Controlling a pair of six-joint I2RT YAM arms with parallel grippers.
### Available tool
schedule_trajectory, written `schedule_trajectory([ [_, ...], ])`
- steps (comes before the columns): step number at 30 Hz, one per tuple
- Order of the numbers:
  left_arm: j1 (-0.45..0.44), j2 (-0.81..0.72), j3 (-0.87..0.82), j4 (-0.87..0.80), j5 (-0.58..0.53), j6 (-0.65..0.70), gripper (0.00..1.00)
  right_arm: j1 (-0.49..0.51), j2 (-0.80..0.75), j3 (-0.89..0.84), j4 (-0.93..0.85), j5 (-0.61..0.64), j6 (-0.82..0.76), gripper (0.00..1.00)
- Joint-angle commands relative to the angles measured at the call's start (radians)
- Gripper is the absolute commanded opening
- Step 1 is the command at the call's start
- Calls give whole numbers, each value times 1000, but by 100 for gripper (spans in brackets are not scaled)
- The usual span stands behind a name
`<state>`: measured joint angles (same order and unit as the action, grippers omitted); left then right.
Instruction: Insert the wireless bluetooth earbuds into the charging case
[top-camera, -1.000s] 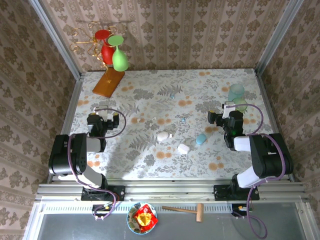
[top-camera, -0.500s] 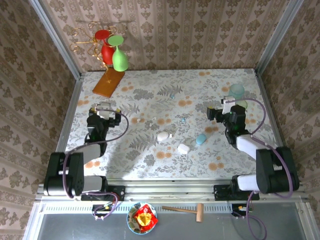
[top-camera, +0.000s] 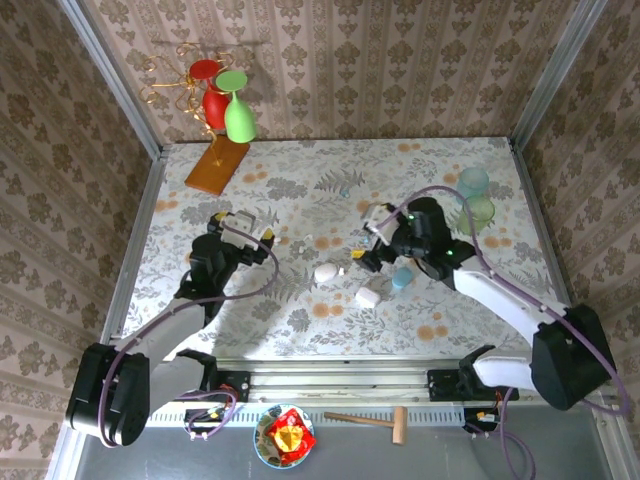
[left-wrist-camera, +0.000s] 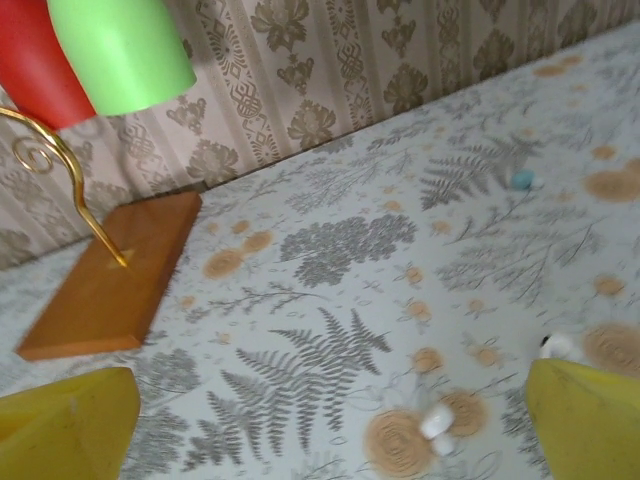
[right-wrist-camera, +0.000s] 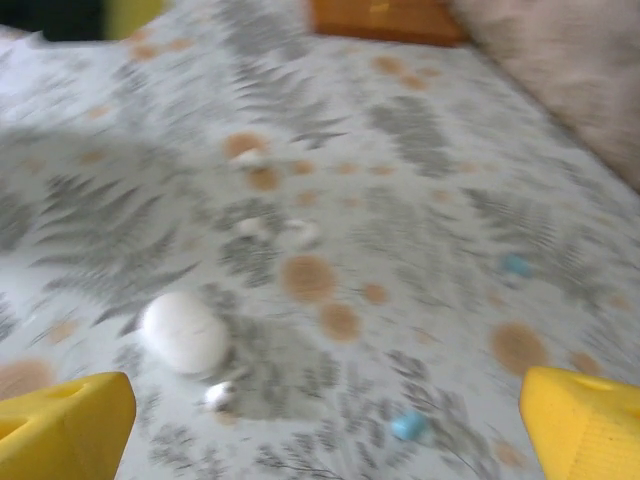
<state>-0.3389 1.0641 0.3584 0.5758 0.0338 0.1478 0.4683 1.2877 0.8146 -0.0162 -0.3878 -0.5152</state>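
Three pebble-shaped charging case pieces lie mid-table: a white one (top-camera: 326, 271) (right-wrist-camera: 185, 332), a second white one (top-camera: 367, 297) and a light-blue one (top-camera: 402, 278). Tiny earbuds are scattered around them. A white earbud (right-wrist-camera: 217, 396) lies beside the first white case, and a blue earbud (right-wrist-camera: 407, 426) lies to its right. Another blue earbud (top-camera: 345, 190) (left-wrist-camera: 522, 180) sits farther back. A white earbud (left-wrist-camera: 437, 425) lies ahead of my left gripper (top-camera: 247, 228) (left-wrist-camera: 325, 435), which is open and holds nothing. My right gripper (top-camera: 366, 236) (right-wrist-camera: 325, 435) hovers open above the cases, also holding nothing.
A wooden base (top-camera: 216, 165) (left-wrist-camera: 110, 275) with a gold wire stand carrying a red cup and a green cup (top-camera: 238, 118) stands at the back left. Two translucent green cups (top-camera: 476, 195) sit at the back right. Patterned walls close in three sides.
Both arms have reached out from the table's sides toward the middle. The right gripper has moved left to above the cases, the left gripper right. Both stayed open.
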Motion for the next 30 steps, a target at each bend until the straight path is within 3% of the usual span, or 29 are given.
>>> schedule_trajectory([
  [1, 0, -28, -19, 18, 60, -199, 100, 61, 91, 99, -222, -68, -199, 100],
  [10, 7, -162, -60, -120, 38, -258, 100, 125, 399, 291, -317, 6, -345, 100],
  [14, 19, -182, -43, -161, 46, -244, 100, 154, 525, 380, -370, 40, -400, 93],
  [16, 23, -185, -35, -182, 45, -232, 100, 164, 575, 410, -375, 50, -411, 83],
  [30, 30, -178, -40, -159, 47, -244, 100, 178, 688, 504, -467, 81, -451, 68],
])
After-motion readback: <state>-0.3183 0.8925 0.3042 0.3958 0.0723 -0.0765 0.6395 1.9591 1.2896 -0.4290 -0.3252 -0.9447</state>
